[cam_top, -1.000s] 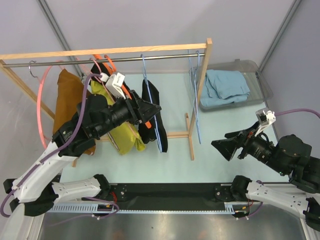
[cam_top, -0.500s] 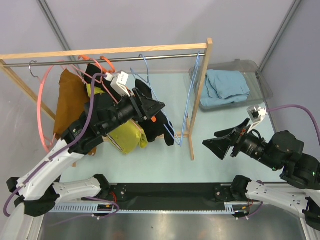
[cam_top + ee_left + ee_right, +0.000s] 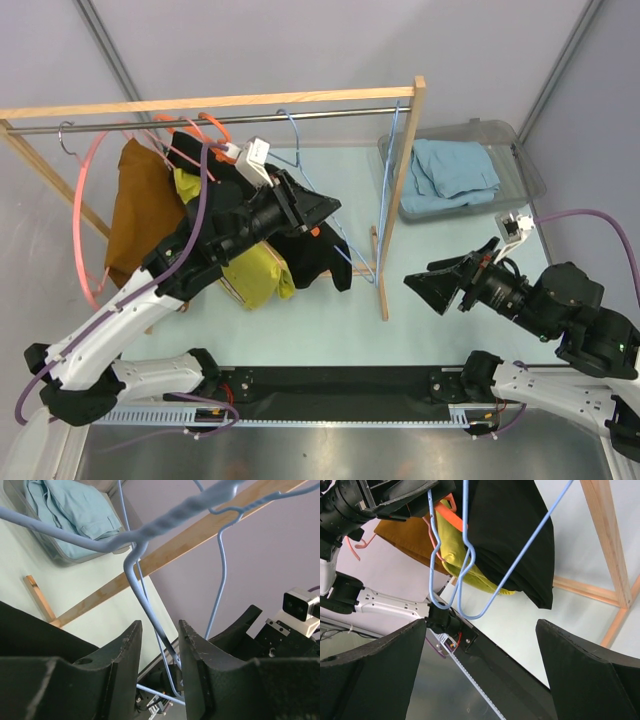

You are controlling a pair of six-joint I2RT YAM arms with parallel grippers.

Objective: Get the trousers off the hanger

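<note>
The black trousers (image 3: pixel 312 252) hang folded over an orange hanger, beside an empty light blue wire hanger (image 3: pixel 340 240) that is hooked on the rail (image 3: pixel 120 123) and swung out to the right. My left gripper (image 3: pixel 325 208) is at the blue hanger's upper part. In the left wrist view its jaws (image 3: pixel 160 630) stand a little apart, with the hanger wire (image 3: pixel 142 587) running between them against the right finger. My right gripper (image 3: pixel 428 288) is open wide and empty, to the right of the trousers past the rack post. The right wrist view shows the trousers (image 3: pixel 510 530) and hanger (image 3: pixel 470 560) ahead of the gripper (image 3: pixel 481 630).
The wooden rack (image 3: pixel 392 200) also carries a yellow garment (image 3: pixel 255 278), a brown garment (image 3: pixel 135 205), pink (image 3: pixel 85 220) and orange (image 3: pixel 215 125) hangers and another blue hanger (image 3: pixel 386 180). A clear bin (image 3: pixel 520 150) with folded blue cloth (image 3: pixel 455 170) sits at back right.
My left gripper has moved right, swinging the blue hanger and black trousers towards the right post. My right gripper has moved left towards the rack, still open.
</note>
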